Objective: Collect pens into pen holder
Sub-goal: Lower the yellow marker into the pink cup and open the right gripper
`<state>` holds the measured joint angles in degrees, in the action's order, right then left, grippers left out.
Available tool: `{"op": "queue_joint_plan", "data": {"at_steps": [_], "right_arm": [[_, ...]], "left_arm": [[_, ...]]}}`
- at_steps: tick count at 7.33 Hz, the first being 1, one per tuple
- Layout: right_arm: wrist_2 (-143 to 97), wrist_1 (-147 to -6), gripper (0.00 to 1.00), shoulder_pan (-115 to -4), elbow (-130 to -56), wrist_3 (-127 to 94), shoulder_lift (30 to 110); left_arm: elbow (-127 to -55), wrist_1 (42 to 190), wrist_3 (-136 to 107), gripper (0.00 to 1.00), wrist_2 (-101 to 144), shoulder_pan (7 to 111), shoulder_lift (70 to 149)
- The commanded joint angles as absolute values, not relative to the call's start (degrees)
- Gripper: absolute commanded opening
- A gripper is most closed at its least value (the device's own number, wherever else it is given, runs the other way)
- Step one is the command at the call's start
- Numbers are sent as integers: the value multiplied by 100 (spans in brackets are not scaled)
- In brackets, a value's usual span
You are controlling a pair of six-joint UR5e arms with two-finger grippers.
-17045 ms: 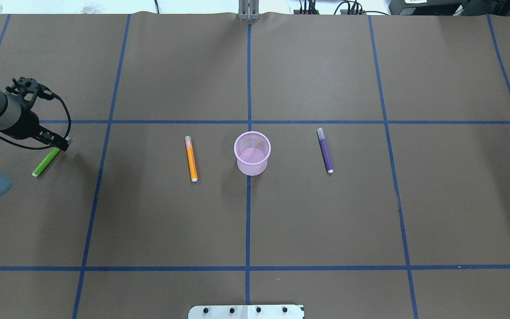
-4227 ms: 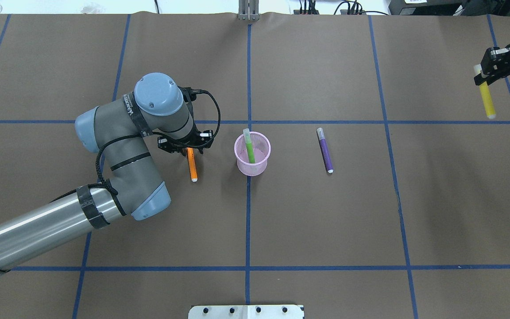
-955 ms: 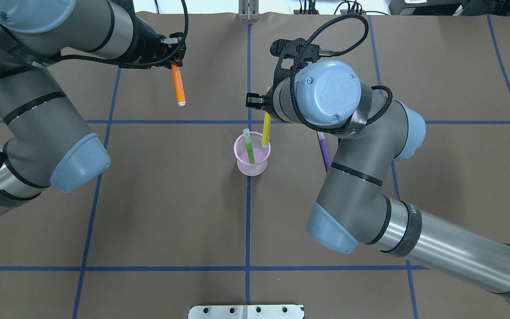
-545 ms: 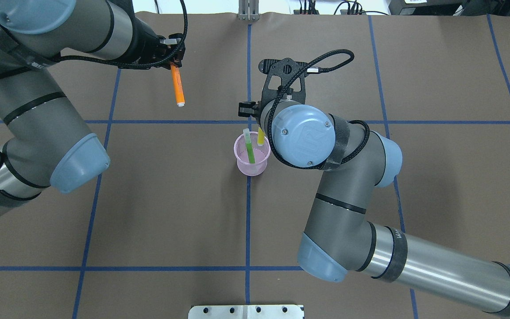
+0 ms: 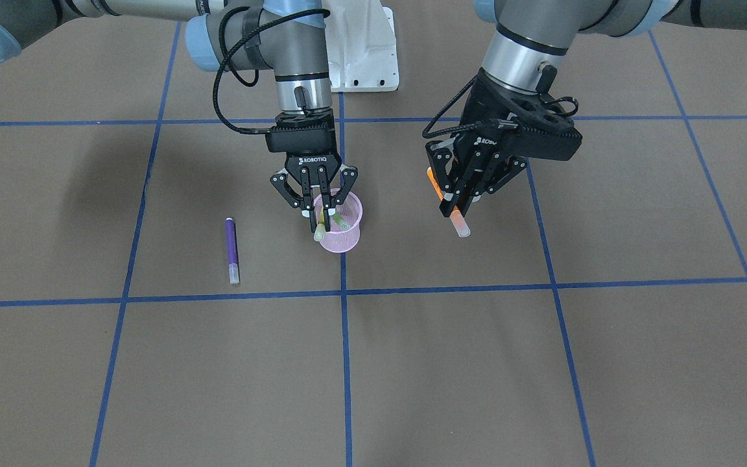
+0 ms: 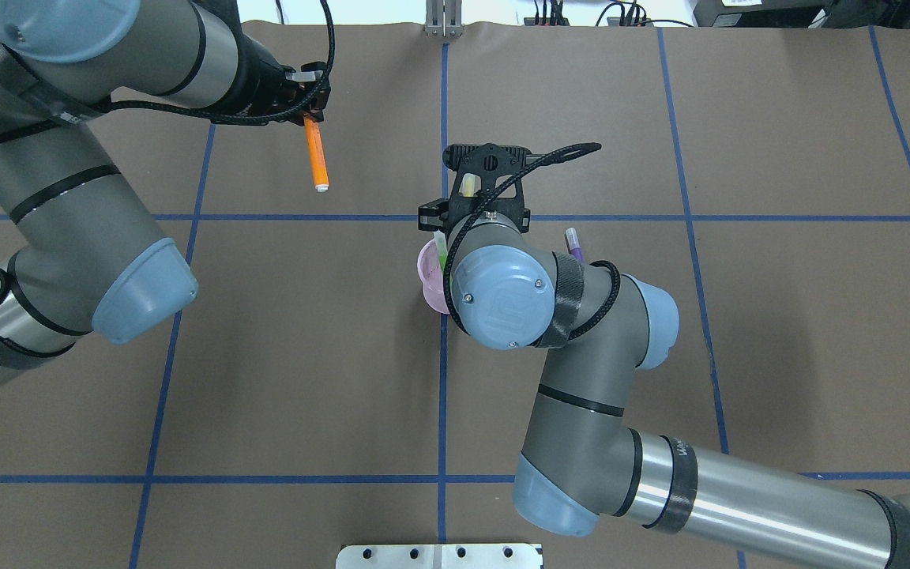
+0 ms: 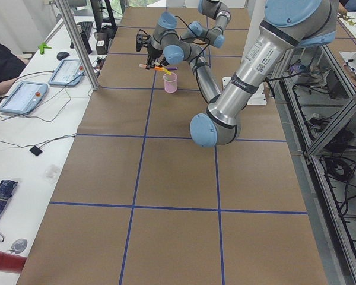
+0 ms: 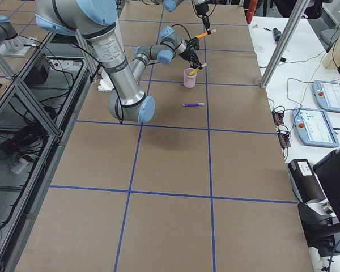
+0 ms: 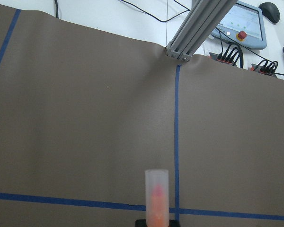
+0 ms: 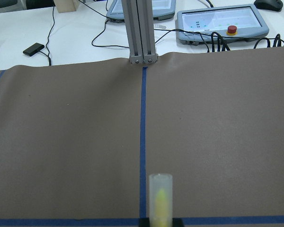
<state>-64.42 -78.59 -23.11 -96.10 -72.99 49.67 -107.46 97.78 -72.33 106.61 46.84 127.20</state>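
From overhead: your pen holder sits mid-table, leaning pen and dipped pen in it, loose pen at its 3 o'clock, raised pen around 10.

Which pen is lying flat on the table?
The purple pen, flat on the paper. The green pen stands in the pen holder; the right gripper holds the yellow pen, the left gripper the orange pen.
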Motion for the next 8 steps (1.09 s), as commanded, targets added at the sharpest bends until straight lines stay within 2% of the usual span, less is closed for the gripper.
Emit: {"op": "queue_joint_plan", "data": {"at_steps": [1, 2, 3, 4, 5, 6, 8], "right_arm": [[-6179, -7857, 0, -2180, -9422, -7286, 4896], [-6170, -7866, 11, -2136, -9431, -7277, 4904], [-6153, -7866, 14, -2084, -9431, -7277, 4904], [-6091, -7866, 27, -2048, -9431, -7277, 4896], [-6091, -7858, 59, -2048, -9422, -7277, 4896], [-6100, -7849, 99, -2048, -9474, -7286, 4887], [-6614, -7779, 99, -2179, -9799, -7260, 4913]], "left_arm": [[-10732, 9791, -7225, 0, 10661, 4685, 12691], [-10723, 9791, -7225, 0, 10661, 4685, 12691], [-10714, 9791, -7225, 0, 10661, 4685, 12683], [-10714, 9800, -7225, 0, 10661, 4685, 12630], [-10714, 9843, -7225, 0, 10661, 4685, 12612], [-10714, 9879, -7225, 0, 10661, 4685, 12612], [-10723, 9949, -7233, 0, 10652, 4693, 12621]]}}
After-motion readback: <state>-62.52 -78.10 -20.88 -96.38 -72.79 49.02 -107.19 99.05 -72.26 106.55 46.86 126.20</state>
